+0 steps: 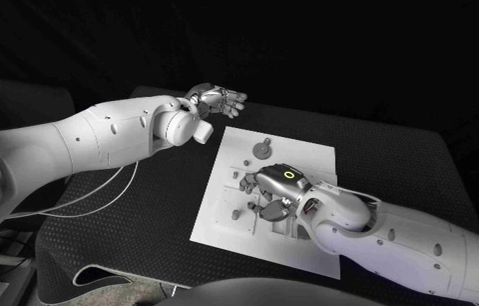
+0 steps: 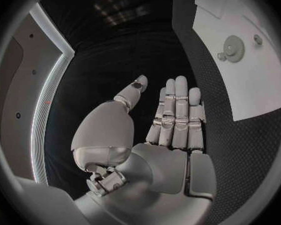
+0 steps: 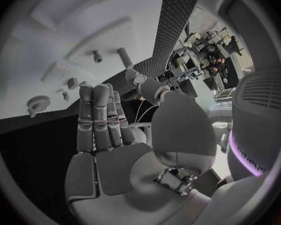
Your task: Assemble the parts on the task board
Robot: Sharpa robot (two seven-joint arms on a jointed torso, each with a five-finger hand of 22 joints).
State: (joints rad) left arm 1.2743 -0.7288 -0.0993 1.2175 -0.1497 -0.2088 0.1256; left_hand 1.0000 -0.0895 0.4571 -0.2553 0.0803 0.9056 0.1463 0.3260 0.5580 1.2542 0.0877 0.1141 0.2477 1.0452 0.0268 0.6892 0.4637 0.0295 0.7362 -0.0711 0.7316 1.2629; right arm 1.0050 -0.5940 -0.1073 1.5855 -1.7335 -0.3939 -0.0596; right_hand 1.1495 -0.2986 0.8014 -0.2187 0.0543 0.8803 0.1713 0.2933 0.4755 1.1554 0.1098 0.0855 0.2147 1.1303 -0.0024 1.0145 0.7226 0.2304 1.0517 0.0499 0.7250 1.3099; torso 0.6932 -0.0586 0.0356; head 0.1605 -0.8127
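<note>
The left hand point(image 1: 218, 101) hangs over the black table point(image 1: 120, 230) just beyond the far left corner of the task board point(image 1: 300, 154), well apart from the parts; in its wrist view the left hand point(image 2: 172, 120) is released, fingers straight and side by side, thumb out, nothing in it. The task board lies in the middle of the table, and near its far edge a round gear-like part point(image 1: 261, 150) lies flat. Further right, the right hand point(image 1: 277, 194) is low over the board's middle, among several small parts point(image 1: 237, 214) that stand around it. In its own wrist view the right hand point(image 3: 106, 130) has straight, extended fingers holding nothing, with the board point(image 3: 28, 50) beyond them.
</note>
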